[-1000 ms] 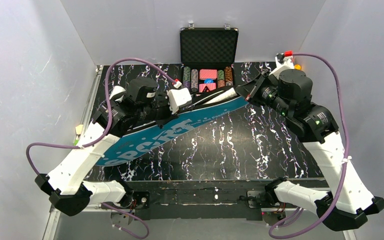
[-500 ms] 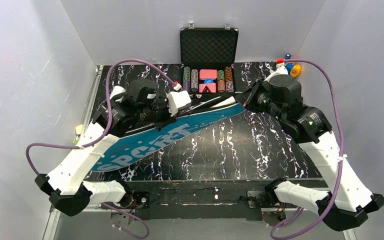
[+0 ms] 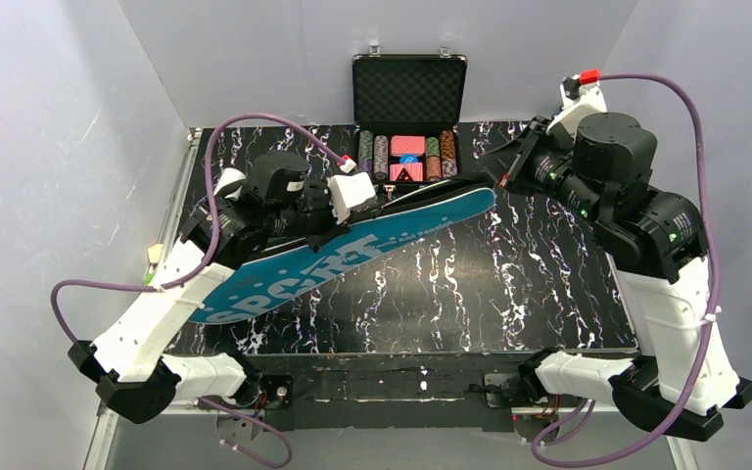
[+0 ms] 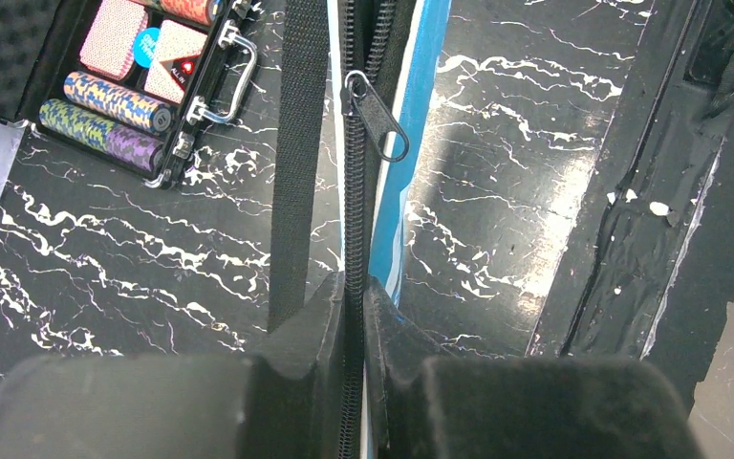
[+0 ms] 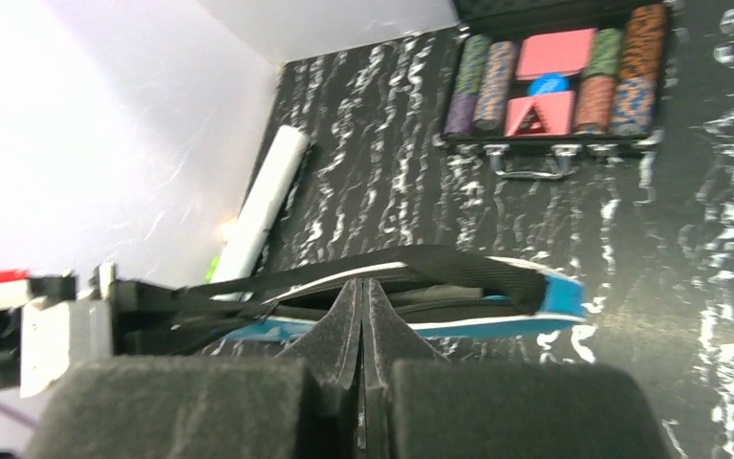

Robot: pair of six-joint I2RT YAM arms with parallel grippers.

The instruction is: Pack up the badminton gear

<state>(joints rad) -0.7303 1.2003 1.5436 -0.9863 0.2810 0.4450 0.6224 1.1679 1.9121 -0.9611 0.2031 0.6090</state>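
Note:
The long blue bag (image 3: 333, 262) lettered "SPORT" is held up slantwise over the black marbled table, narrow end towards the back. My left gripper (image 3: 380, 203) is shut on the bag's black zipper edge (image 4: 356, 239); the zipper pull (image 4: 378, 120) lies just ahead of the jaws, beside a black strap (image 4: 296, 143). My right gripper (image 3: 492, 179) is shut and empty, raised above and beyond the bag's narrow end (image 5: 535, 311). A white tube (image 5: 263, 206) lies along the table's left edge. No rackets or shuttlecock show.
The open black case of poker chips (image 3: 408, 157) stands at the back middle, close behind the bag's narrow end; it also shows in the left wrist view (image 4: 134, 86) and the right wrist view (image 5: 554, 81). Grey walls close in the table on three sides.
My right gripper has drawn back up and to the right, away from the bag's narrow end. The left gripper keeps its hold; the bag shifted slightly.

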